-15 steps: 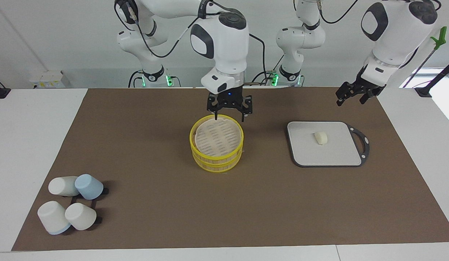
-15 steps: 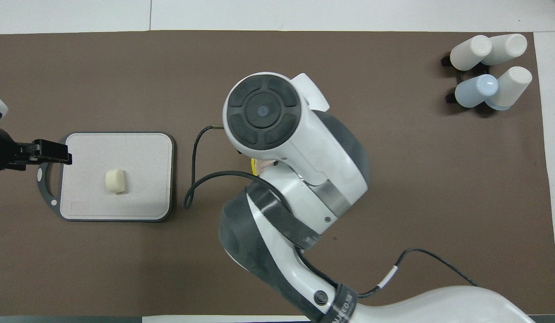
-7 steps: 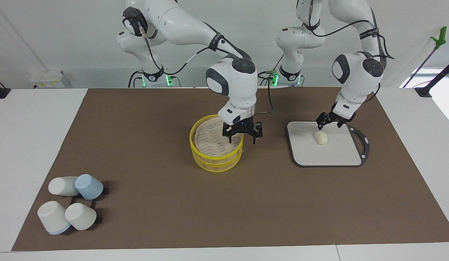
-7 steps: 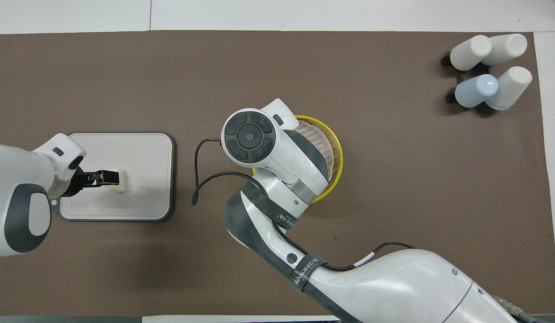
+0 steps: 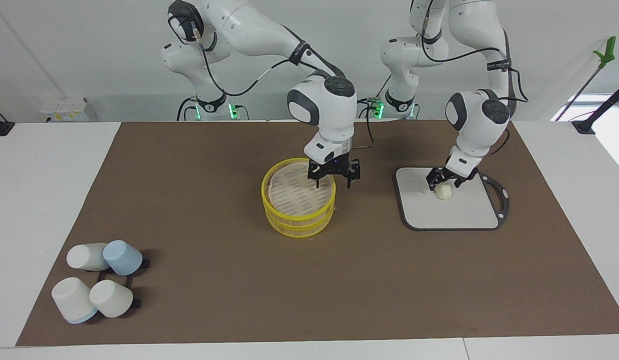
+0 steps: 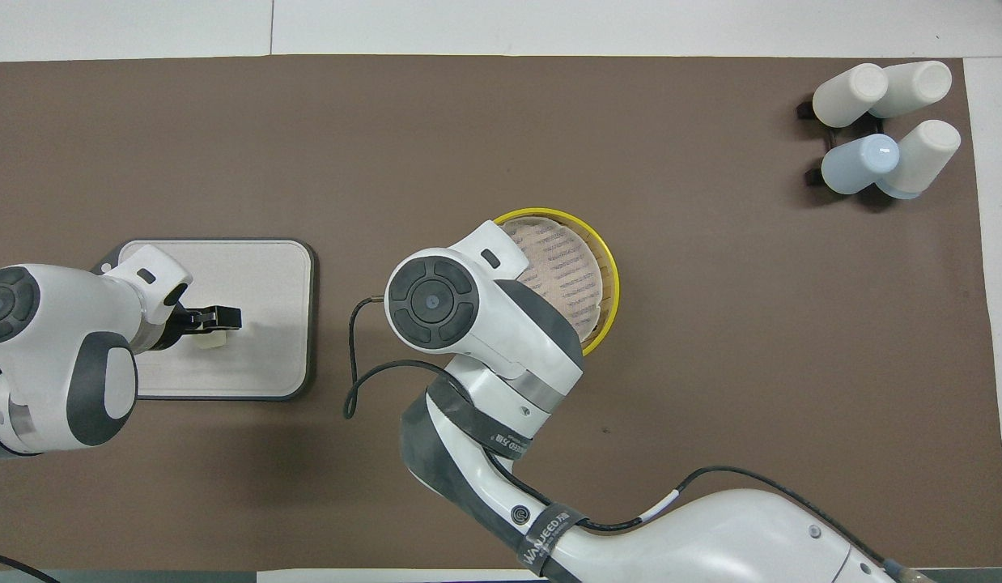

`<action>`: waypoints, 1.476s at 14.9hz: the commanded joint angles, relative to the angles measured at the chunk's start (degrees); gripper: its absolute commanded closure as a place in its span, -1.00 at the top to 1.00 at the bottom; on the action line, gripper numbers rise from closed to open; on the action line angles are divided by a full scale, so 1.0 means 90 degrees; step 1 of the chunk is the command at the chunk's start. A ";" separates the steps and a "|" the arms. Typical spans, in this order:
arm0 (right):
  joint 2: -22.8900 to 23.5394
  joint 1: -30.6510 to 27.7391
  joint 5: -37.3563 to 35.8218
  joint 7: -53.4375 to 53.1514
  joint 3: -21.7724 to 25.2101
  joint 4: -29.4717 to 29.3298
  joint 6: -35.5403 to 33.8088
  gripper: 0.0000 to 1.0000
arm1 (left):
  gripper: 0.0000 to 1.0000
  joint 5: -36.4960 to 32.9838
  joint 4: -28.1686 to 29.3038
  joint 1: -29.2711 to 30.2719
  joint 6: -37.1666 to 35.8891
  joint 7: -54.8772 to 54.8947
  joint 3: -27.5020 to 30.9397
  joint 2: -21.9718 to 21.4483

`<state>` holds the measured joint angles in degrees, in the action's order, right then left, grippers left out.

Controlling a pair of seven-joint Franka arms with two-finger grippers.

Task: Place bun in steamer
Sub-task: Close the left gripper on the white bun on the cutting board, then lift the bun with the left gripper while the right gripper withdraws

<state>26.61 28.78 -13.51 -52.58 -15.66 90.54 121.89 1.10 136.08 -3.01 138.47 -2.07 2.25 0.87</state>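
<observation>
The bun [image 5: 444, 193] is a small cream lump on the grey board [image 5: 464, 212]. My left gripper [image 5: 442, 184] is open and low over it, with a finger on each side. In the overhead view the gripper [image 6: 218, 318] covers most of the bun [image 6: 213, 341]. The steamer [image 5: 298, 205] is a yellow-rimmed basket with its slatted lid on, mid-table; it also shows in the overhead view [image 6: 570, 251]. My right gripper [image 5: 333, 182] is open at the steamer's rim on the side toward the board, one finger over the lid and one outside.
The board [image 6: 262, 275] has a dark handle loop toward the left arm's end. Several white and blue cups [image 5: 97, 280] lie on a black rack at the right arm's end, far from the robots. The right arm's black cable [image 6: 351, 356] hangs between steamer and board.
My left gripper came down from high above the table's edge to the bun on the board. My right gripper dropped and shifted to the steamer's rim on the board's side.
</observation>
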 commanded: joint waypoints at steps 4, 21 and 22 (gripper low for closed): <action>-0.0222 -0.0063 -0.0091 0.0002 -0.0027 0.0360 0.0119 0.04 | 0.02 -0.0083 0.0202 -0.0085 0.0366 -0.0102 0.0062 0.0020; -0.0299 -0.1193 -0.0052 0.2499 -0.0037 -0.1183 -0.2117 -1.00 | -0.39 0.0317 -0.5087 -0.1694 -0.4281 -0.3017 0.0013 0.1210; -0.0387 -0.1476 0.0103 0.2773 -0.0037 -0.1193 -0.2136 -1.00 | -0.39 0.0375 -0.5158 -0.2103 -0.4185 -0.3660 0.0013 0.1270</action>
<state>24.93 20.50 -13.63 -32.87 -15.15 79.98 103.83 3.46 97.54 -16.28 103.36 -26.48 1.59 6.04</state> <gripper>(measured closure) 0.907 0.692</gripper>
